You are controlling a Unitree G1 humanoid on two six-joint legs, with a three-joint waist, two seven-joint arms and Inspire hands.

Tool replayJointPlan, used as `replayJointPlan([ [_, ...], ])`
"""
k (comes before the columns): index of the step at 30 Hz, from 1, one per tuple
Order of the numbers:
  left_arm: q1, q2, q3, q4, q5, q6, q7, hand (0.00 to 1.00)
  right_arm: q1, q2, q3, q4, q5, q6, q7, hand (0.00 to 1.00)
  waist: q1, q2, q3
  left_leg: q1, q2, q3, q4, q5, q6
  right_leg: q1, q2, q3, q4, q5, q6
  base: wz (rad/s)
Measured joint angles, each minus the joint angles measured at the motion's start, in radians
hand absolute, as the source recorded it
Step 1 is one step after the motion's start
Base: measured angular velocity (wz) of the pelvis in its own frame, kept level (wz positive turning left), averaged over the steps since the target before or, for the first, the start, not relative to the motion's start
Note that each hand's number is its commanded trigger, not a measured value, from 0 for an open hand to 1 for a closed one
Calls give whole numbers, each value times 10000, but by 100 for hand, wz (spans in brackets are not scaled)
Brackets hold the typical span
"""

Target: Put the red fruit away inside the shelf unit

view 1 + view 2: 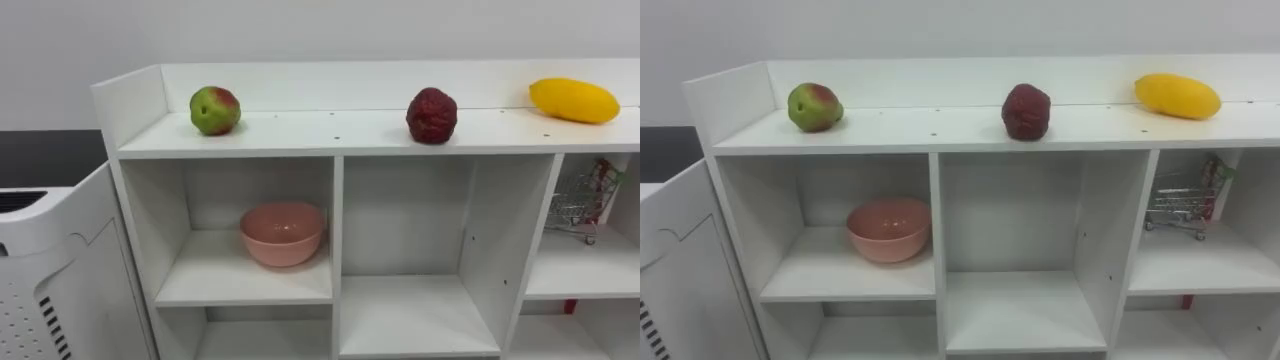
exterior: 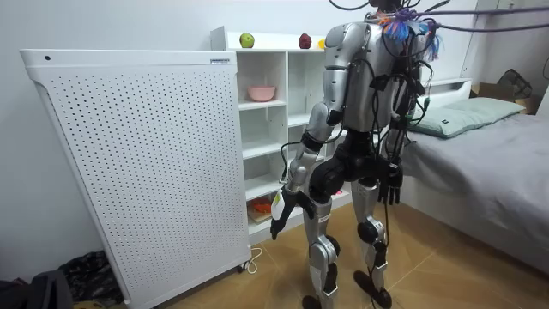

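Up on the top board of the white closet [image 1: 300, 135], in the left eye view, sit a green-and-red apple [image 1: 215, 110] at the left, a dark red knobbly fruit [image 1: 432, 115] above the middle compartment and a yellow mango [image 1: 574, 100] at the right, all well apart. In the right eye view a pink bowl [image 1: 888, 230] stands in the upper left compartment and a small wire shopping cart [image 1: 1180, 205] in the right one. In the room view the robot stands facing the closet beside a white perforated panel [image 2: 137, 163]; its left hand [image 2: 280, 216] and right hand [image 2: 391, 184] hang by its thighs, fingers loose and holding nothing
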Motion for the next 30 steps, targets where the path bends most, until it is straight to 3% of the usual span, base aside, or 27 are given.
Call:
replayJointPlan([
  [7,-24,0,-7,2,-13,1,-3,0,-32,0,-28,-10,38,-17,-101,0,-6,-6,6,-2,0,8,-3,0,0,3,0,11,-11,0,0,0],
  [11,-95,-9,12,-4,-1,-49,3,0,-22,-11,-444,-15,935,-95,-512,0,-23,-30,16,-13,-1,-3,-2,0,0,23,0,-23,-28,0,0,0],
  [17,-150,16,212,-54,-1,-247,45,0,14,-192,-1112,-481,1329,-90,-1149,0,-49,-55,110,-18,-1,2,-11,0,0,-42,-1,11,6,0,0,-1],
  [19,-149,42,253,-159,-10,-298,49,0,29,-354,-1597,-1294,1372,-89,-1416,0,-125,-16,113,-27,-1,6,-57,0,0,-110,-2,40,29,0,1,-10],
  [20,-149,45,299,-222,-46,-354,53,0,-7,-423,-2154,-2361,1773,-261,-1779,0,-197,63,100,-34,-2,2,-102,1,1,-185,4,117,15,11,8,-18],
  [21,-195,62,358,-288,-93,-472,75,0,-91,-440,-2364,-3237,2257,-674,-2258,0,-285,96,80,-40,-2,3,-90,1,1,-194,5,121,13,55,15,-14],
  [22,-269,68,428,-530,-102,-503,68,0,-167,-429,-2522,-4223,2638,-910,-2591,0,-298,115,22,-47,-4,3,-86,1,1,-210,5,131,12,55,15,-3],
  [25,-539,66,412,-703,-409,-812,81,0,-269,-361,-2536,-6556,3151,-1154,-2930,0,-258,151,-9,-50,-5,29,-87,2,2,-219,17,196,30,66,18,-3],
  [27,-631,62,410,-706,-673,-1103,80,0,-351,-56,-2485,-8475,3251,-1654,-3230,0,-267,147,-34,-11,0,26,-93,2,2,-174,37,245,9,90,13,-7],
  [30,-639,32,412,-706,-682,-1210,80,0,-275,21,-2154,-10226,3389,-1763,-3610,0,-245,181,-52,-13,0,27,-111,2,1,-188,38,228,6,93,14,-1],
])
